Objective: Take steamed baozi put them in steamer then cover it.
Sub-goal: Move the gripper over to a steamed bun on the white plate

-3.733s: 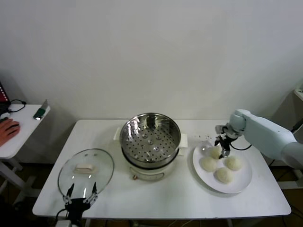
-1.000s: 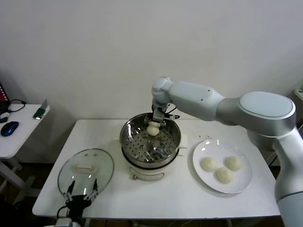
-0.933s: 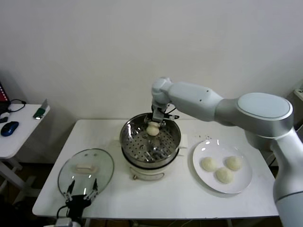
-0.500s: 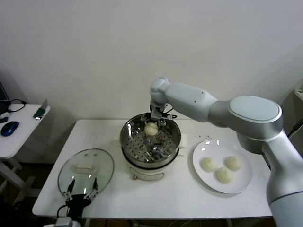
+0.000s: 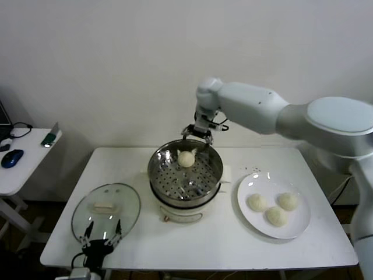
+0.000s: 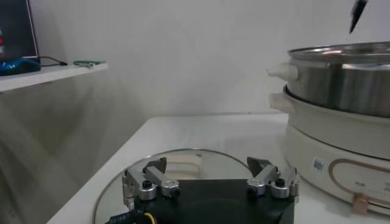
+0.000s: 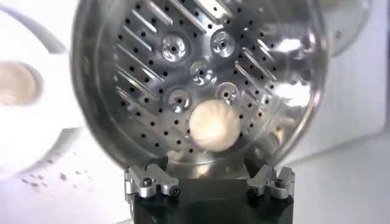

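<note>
No text, label or number can be read on anything here.

One cream-white baozi [image 5: 186, 158] is seated inside the steel steamer [image 5: 175, 186]; three [image 5: 271, 208] are left outside; the glass cover [image 5: 105, 211] is laid flat alongside.

- One baozi [image 5: 186, 158] sits in the steamer [image 5: 185, 171].
- The right gripper [image 5: 198, 133] is above it, open.
- Three buns [image 5: 271, 207] lie on the plate [image 5: 298, 223].
</note>
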You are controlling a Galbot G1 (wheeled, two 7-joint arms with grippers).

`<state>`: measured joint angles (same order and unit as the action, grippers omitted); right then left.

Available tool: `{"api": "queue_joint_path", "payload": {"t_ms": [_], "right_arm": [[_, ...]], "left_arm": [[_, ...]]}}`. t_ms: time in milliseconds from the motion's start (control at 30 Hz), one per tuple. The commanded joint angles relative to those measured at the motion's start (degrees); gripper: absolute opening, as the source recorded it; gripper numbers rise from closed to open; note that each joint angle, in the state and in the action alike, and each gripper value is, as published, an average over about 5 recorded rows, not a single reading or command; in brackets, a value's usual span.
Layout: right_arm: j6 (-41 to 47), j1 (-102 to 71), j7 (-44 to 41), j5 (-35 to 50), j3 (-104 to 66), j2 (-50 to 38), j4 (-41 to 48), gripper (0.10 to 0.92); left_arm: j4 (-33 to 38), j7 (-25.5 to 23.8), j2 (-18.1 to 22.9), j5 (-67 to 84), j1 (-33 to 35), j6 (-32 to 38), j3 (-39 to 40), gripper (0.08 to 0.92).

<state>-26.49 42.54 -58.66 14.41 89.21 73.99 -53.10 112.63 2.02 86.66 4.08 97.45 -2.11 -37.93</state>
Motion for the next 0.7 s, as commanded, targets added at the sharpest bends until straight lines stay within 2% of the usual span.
{"api": "queue_joint_path", "payload": {"t_ms": [33,200,400,700], "right_arm": [[19.20,11.58,-3.20,24.10,12.02,-18.50,-12.93,0.823],[27.70,12.23,0.97,24.05,17.19,-28.69,-21.29,0.823],[37.23,9.39,7.49,24.36,19.59,-36.75,-29.75,0.823],[42.47,0.98,11.26,20.04,15.46,-38.12,-31.70,0.823]], "left_arm": [[-0.16,-0.08,0.02,-0.04,-0.23,-0.10,0.04,0.823],[-0.22,-0.11,0.00,0.06,-0.64,-0.12,-0.04,0.823],[-0.18,-0.10,-0.02,0.15,-0.74,-0.16,0.04,0.823],[-0.10,-0.09,-0.01,0.17,-0.70,-0.24,0.04,0.823]]}}
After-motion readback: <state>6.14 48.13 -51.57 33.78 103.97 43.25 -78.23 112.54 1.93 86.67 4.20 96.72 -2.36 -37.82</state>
